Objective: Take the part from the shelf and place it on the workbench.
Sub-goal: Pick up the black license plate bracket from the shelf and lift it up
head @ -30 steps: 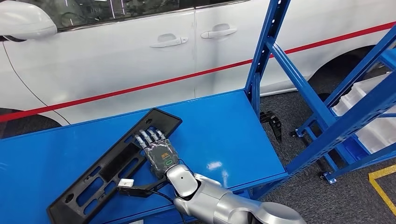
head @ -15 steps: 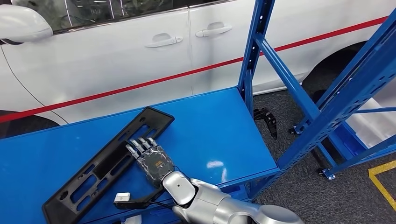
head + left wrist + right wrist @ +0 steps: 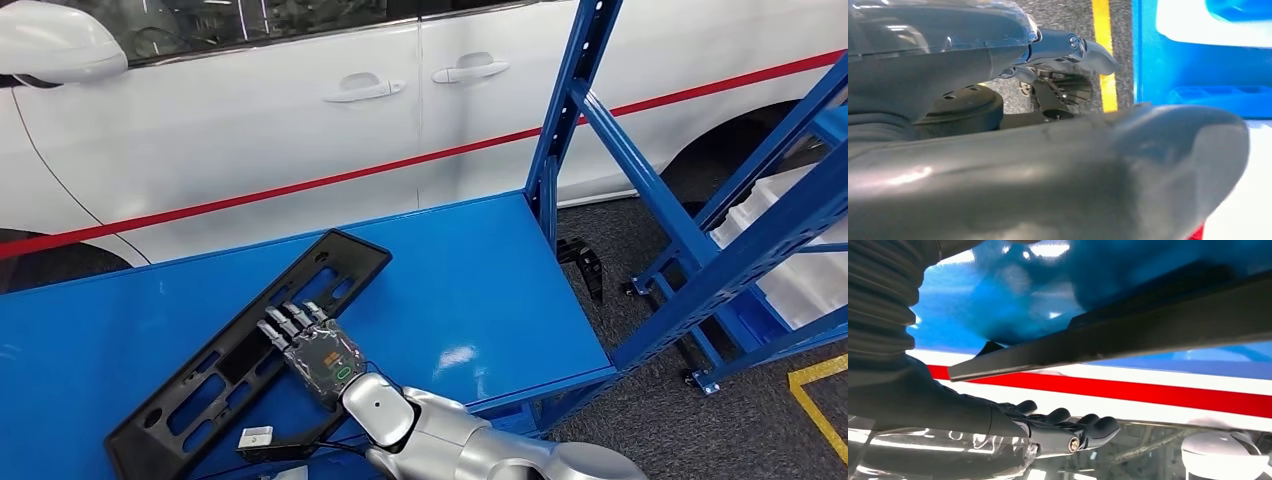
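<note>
Now, largest first:
Car (image 3: 250,130): white with a red stripe, standing behind the workbench.
Shelf (image 3: 690,240): blue frame at the bench's right end.
Workbench (image 3: 470,270): blue top.
Part (image 3: 200,385): long black slotted panel lying flat and diagonal on the workbench.
Right hand (image 3: 310,345): over the part's middle, fingers straight and apart, gripping nothing.
Left hand (image 3: 1068,47): above grey floor; finger state cannot be told.

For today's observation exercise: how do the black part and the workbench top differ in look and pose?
The black part is black, long and full of cut-outs; the workbench top is solid glossy blue. The part lies diagonally, while the workbench runs broad beneath it. Both lie flat, the part on the workbench, the right hand over it.
</note>
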